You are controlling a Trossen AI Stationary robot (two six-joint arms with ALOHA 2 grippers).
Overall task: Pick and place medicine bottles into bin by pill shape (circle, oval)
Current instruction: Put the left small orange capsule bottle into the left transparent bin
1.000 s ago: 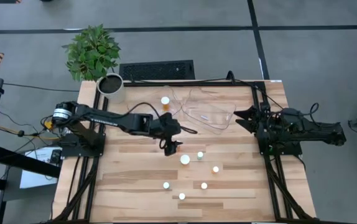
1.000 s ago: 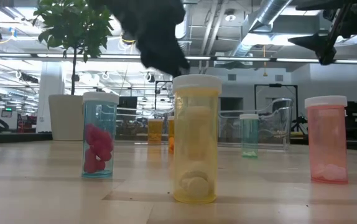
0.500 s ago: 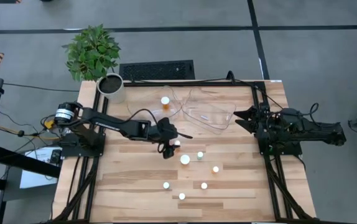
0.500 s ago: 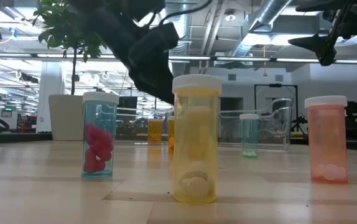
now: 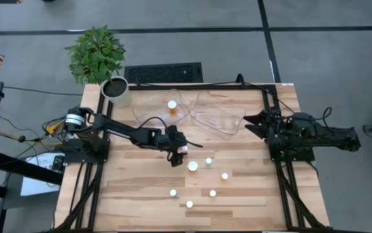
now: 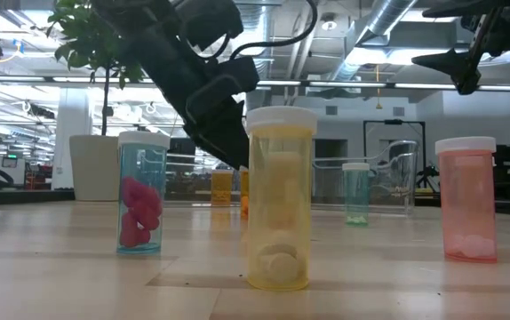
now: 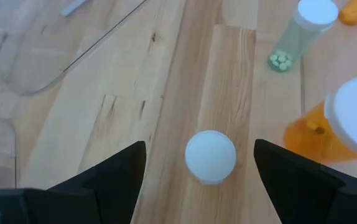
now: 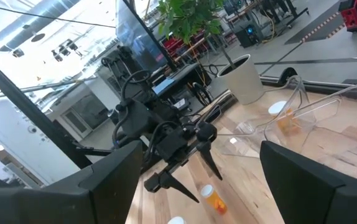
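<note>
The left tool (image 5: 179, 154) is extended over the middle of the wooden bench (image 5: 134, 188), positioned directly above a small white-capped bottle (image 7: 210, 156). In the left wrist view, the two dark fingers (image 7: 107, 177) are spread wide, one on each side of that bottle's cap, with a clear gap on both sides; nothing is gripped.

Just beside this bottle stands a larger orange bottle (image 7: 334, 127) with a white cap. A slim clear bottle holding small green pills (image 7: 298, 34) stands farther off.

The remaining bottles stand upright toward the near half of the bench, their white caps visible from above (image 5: 192, 166), (image 5: 224, 175), (image 5: 172, 192), (image 5: 212, 193), (image 5: 189, 204). In the low view, a yellow bottle (image 6: 280, 197) stands nearest the camera, a clear bottle with red pills (image 6: 142, 191) to one side and a pink bottle (image 6: 467, 197) to the other.

Two clear plastic bins (image 5: 217, 116) sit side by side at the far edge of the bench. One orange bottle (image 5: 172, 107) stands at the left bin.

The right tool (image 5: 251, 122) rests at the right edge of the bench, beside the bins, well apart from the bottles. Its fingers (image 8: 113, 180) are spread and hold nothing.
</note>
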